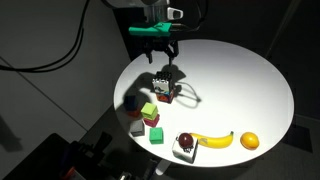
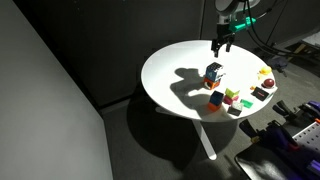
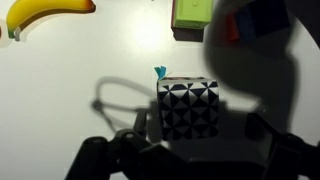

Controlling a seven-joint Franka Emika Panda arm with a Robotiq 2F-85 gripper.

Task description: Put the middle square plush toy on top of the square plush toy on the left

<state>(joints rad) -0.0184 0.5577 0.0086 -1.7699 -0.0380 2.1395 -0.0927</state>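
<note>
A black-and-white triangle-patterned plush cube (image 3: 188, 108) sits on another cube on the round white table (image 1: 240, 80); it also shows in both exterior views (image 1: 160, 83) (image 2: 210, 82). A blue, red and white plush cube (image 3: 262, 15) sits directly under it (image 1: 169, 94) (image 2: 214, 70). My gripper (image 1: 160, 55) (image 2: 222, 43) hangs above them, open and empty. In the wrist view its dark fingers (image 3: 196, 150) frame the patterned cube from above without touching it. I can make out a third square plush toy.
Small green blocks (image 1: 148, 110) (image 1: 155, 135) (image 3: 195, 12) and a red block (image 1: 152, 120) lie near the table's front edge. A banana (image 1: 210, 140) (image 3: 45, 14), an orange (image 1: 249, 141) and a dark red fruit (image 1: 185, 140) lie nearby. The gripper's shadow darkens the table.
</note>
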